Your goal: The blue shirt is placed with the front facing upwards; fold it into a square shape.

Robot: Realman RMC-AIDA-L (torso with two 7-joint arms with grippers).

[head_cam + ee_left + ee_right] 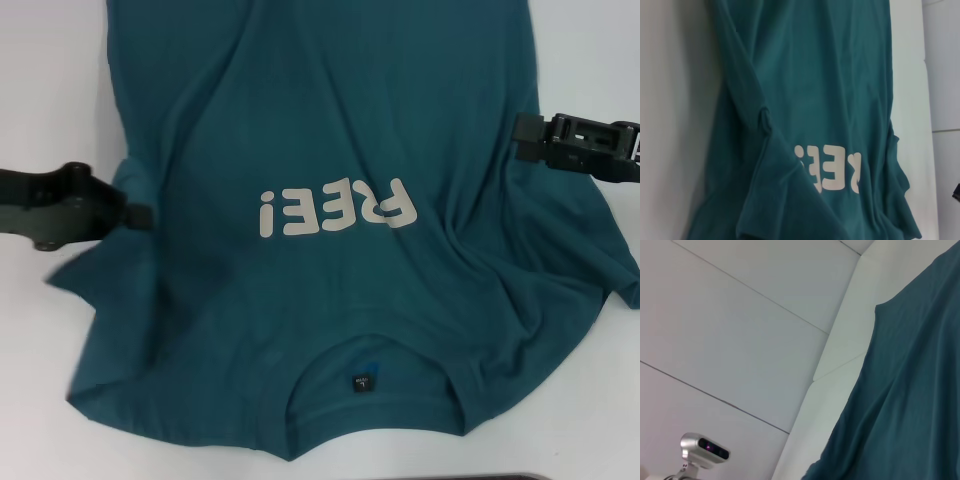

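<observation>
Teal shirt: the blue shirt (350, 150) lies front up on the white table (40, 90), collar (375, 355) nearest.
Edges: bare table flanks both sides.
Left gripper (140, 215): at left edge, touching cloth; grip unclear.
Right gripper (520, 135): at right edge; grip unclear.

The large dark teal-blue soft-fabric shirt (340, 270) is covering the middle of the white bench (40, 330); bare bench is lying open at 8, 10 and 2 o'clock, nothing standing there.

A white table (40, 80) and, off beyond it, a small silver camera (704, 450).
</observation>
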